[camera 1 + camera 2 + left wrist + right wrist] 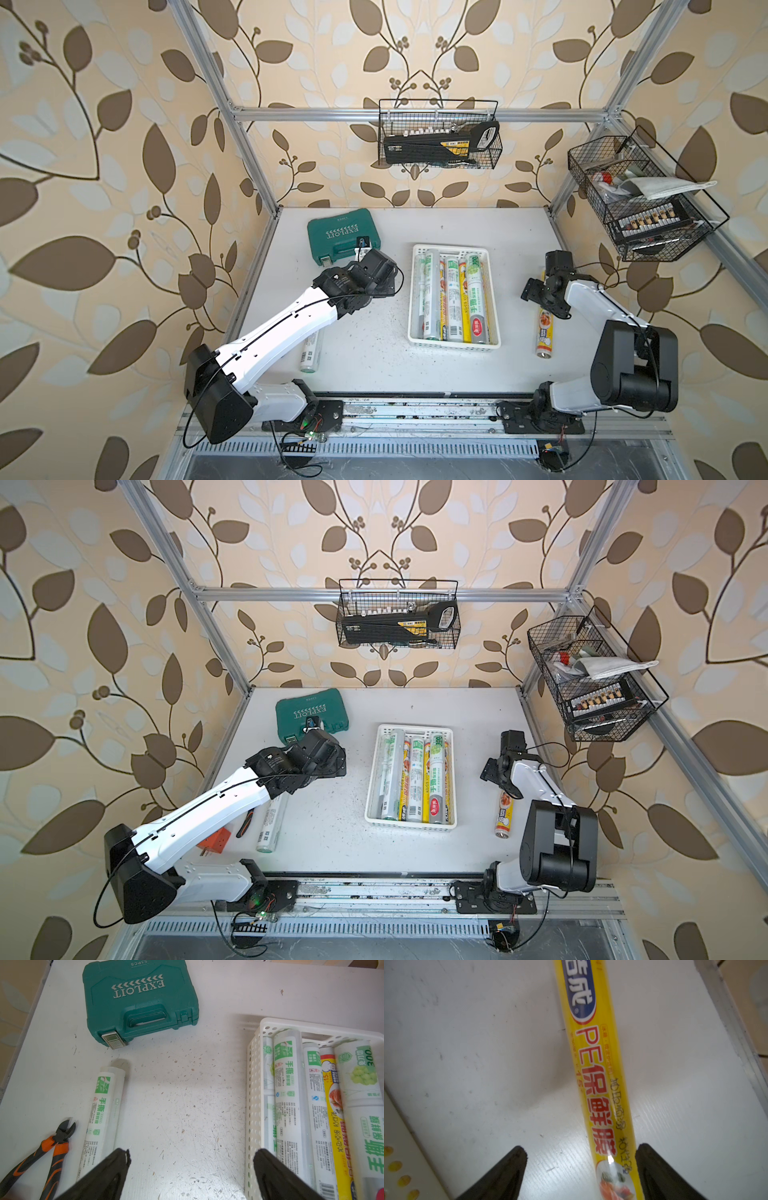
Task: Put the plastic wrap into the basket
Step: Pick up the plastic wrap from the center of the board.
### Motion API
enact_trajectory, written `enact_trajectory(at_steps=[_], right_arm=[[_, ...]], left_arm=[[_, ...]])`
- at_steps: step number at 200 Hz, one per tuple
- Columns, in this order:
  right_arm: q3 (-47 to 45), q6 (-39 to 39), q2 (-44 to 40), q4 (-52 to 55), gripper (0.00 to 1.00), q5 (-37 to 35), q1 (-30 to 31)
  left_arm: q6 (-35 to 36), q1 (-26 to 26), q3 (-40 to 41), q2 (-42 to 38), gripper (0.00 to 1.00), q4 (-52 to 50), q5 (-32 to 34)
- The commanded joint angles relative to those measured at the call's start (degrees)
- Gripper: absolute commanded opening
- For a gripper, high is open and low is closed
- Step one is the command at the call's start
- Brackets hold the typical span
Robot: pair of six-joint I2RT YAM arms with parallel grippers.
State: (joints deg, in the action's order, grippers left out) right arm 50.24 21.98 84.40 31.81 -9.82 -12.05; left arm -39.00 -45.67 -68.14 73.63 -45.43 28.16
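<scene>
Straddling the yellow plastic wrap roll beside the basket, my right pincer stands open; left pincer likewise open.

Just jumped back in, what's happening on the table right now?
Most rolls already lie in the basket. The right gripper, open, straddles the yellow roll on the table beside the basket, not yet gripping it. The left gripper is open over bare table, holding nothing; a white-green roll lies under the left arm.

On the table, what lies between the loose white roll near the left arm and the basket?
Nothing: bare, scuffed table separates the white roll from the basket, shown in the left wrist view.
</scene>
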Motion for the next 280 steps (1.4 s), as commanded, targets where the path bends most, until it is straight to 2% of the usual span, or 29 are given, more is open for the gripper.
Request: enact_trajectory(at_steps=[1, 89, 146, 215, 241, 280], right_arm=[[2.31, -0.53, 1.79, 0.09, 0.85, 1.39, -0.98], [3.69, -1.32, 5.77, 0.03, 0.76, 9.4, -1.13], [4.1, -1.67, 7.65, -0.02, 0.66, 12.52, -0.72], [5.85, -2.4, 10.39, 1.98, 0.65, 8.96, 4.15], [6.86, -1.85, 11.23, 3.46, 0.63, 4.01, 5.94], [7.23, -1.85, 12.14, 3.78, 0.63, 3.8, 6.6]], left_arm=[[0.68, 0.76, 0.16, -0.59, 0.99, 0.17, -0.29], [0.77, 1.02, 0.31, -0.44, 0.99, 0.34, -0.64], [0.95, 1.2, 0.29, -0.04, 0.99, 0.77, -1.04], [0.98, 1.29, -0.22, 1.25, 0.99, 1.05, -2.01], [0.95, 1.29, -0.38, 1.23, 0.99, 0.91, -2.15], [0.86, 1.37, -0.19, 0.82, 0.99, 0.73, -1.96]])
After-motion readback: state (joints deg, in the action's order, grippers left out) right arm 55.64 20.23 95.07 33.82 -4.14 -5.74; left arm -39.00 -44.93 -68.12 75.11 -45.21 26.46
